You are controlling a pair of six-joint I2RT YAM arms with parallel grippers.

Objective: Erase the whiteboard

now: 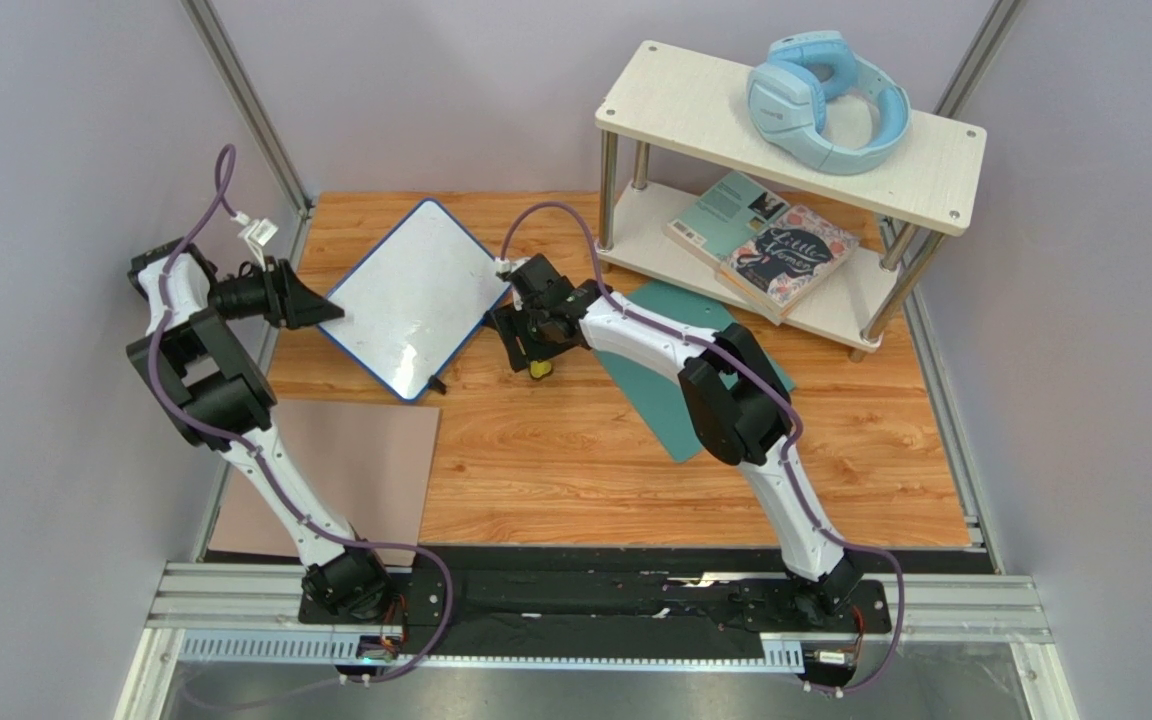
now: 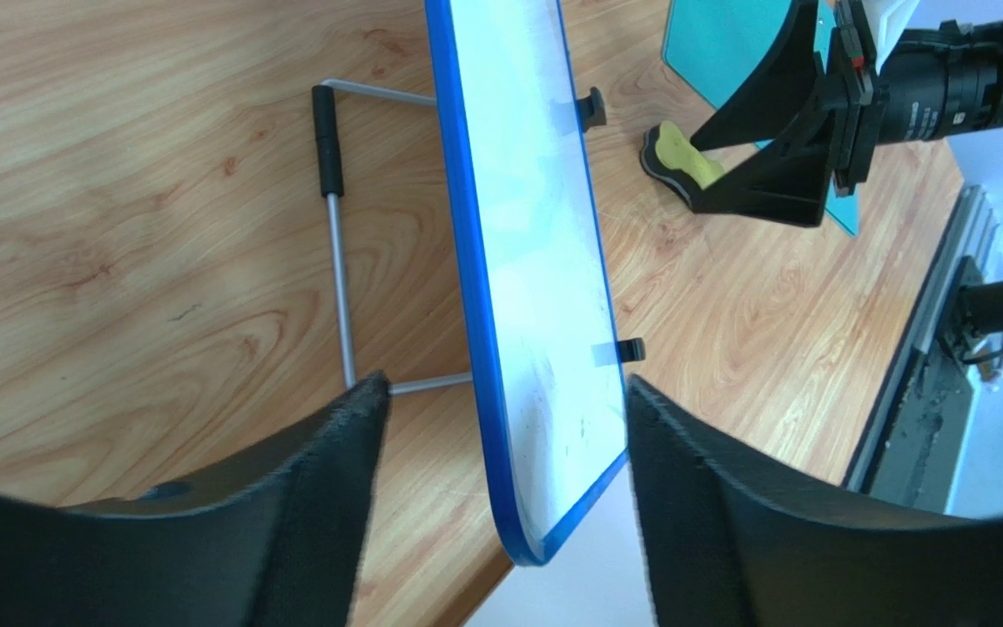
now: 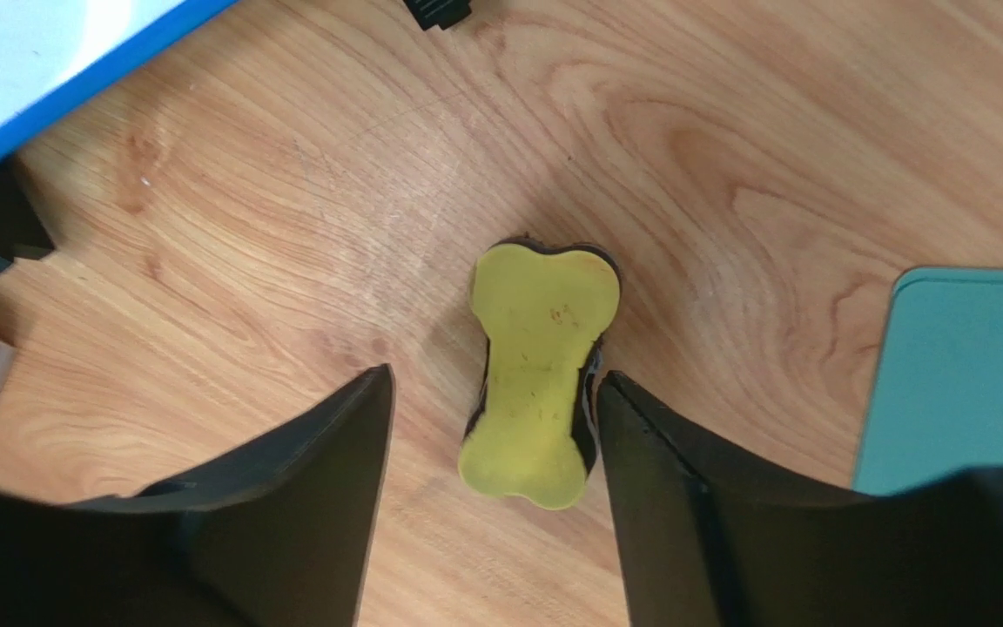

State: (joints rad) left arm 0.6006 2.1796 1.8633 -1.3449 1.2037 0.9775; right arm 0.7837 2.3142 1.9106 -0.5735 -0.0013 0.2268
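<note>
The whiteboard (image 1: 414, 294) with a blue rim stands tilted on its wire stand at the back left of the wooden table; its face looks wiped, with faint specks. My left gripper (image 1: 330, 309) is open at its left corner; in the left wrist view the board's corner (image 2: 540, 392) sits between the fingers without touching them. A yellow bone-shaped eraser (image 3: 540, 369) with a black base lies on the table. My right gripper (image 1: 533, 360) is open just above it, one finger on either side. The eraser also shows in the left wrist view (image 2: 680, 160).
A teal flat sheet (image 1: 672, 402) lies under the right arm. A brownish-pink mat (image 1: 387, 458) lies at the front left. A white two-level shelf (image 1: 657, 105) at the back right carries blue headphones (image 1: 826, 102) and books (image 1: 763, 240).
</note>
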